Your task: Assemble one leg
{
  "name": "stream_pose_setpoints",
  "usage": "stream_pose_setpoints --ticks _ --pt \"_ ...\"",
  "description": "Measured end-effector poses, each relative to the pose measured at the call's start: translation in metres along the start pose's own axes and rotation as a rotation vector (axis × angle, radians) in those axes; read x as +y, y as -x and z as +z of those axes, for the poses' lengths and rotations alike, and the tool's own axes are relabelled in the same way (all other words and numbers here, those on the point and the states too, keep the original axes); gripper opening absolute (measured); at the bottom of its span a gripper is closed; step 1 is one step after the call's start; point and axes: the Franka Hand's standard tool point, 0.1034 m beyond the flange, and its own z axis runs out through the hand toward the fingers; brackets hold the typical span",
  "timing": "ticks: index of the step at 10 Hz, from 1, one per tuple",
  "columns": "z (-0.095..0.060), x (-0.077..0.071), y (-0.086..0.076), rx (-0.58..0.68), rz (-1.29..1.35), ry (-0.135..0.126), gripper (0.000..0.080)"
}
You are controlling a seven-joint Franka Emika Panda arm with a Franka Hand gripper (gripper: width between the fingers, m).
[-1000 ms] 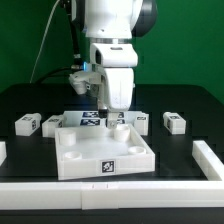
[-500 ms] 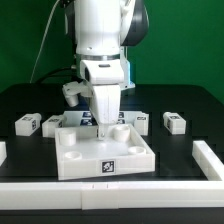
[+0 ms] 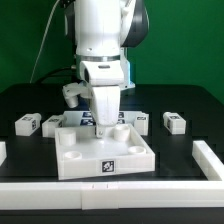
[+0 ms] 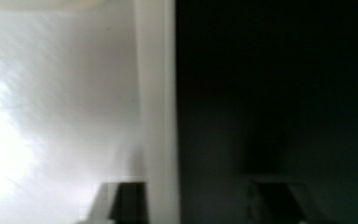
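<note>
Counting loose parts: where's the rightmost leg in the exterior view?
The leg lies on the table at the exterior view's right, apart from the white panel.

White panel (image 3: 72, 160), b&w-tagged white leg (image 3: 174, 122), black table (image 3: 190, 104), green backdrop (image 3: 190, 40).

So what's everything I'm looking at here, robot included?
panel: one, white, square with round corner holes, middle of the table, tag on its front.
legs: four, white small blocks with tags. Two at the exterior view's left (second) and two at its right.
marker board: one, white with black tags, behind the panel, mostly hidden.
rail: white, along the table's front and sides.
table: one, black.
backdrop: green, behind everything.
arm: one, white, above the panel.
gripper: one, white, pointing down at the panel's back part, fingers apart in the wrist view.
</note>
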Motion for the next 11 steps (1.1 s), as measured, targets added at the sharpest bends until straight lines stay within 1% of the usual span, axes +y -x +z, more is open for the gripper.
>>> stream_pose_setpoints --ticks 1,2,3,9,11 --pt "0.0 0.0 0.0 0.0 0.0 0.0 0.0075" --pt "0.0 0.0 0.0 0.0 0.0 -0.001 0.0075" --pt "0.0 0.0 0.0 0.0 0.0 -0.001 0.0057" --pt "0.0 0.001 -0.001 0.001 0.01 0.0 0.0057" --pt "0.0 0.015 -0.009 0.006 0.039 0.015 0.0057"
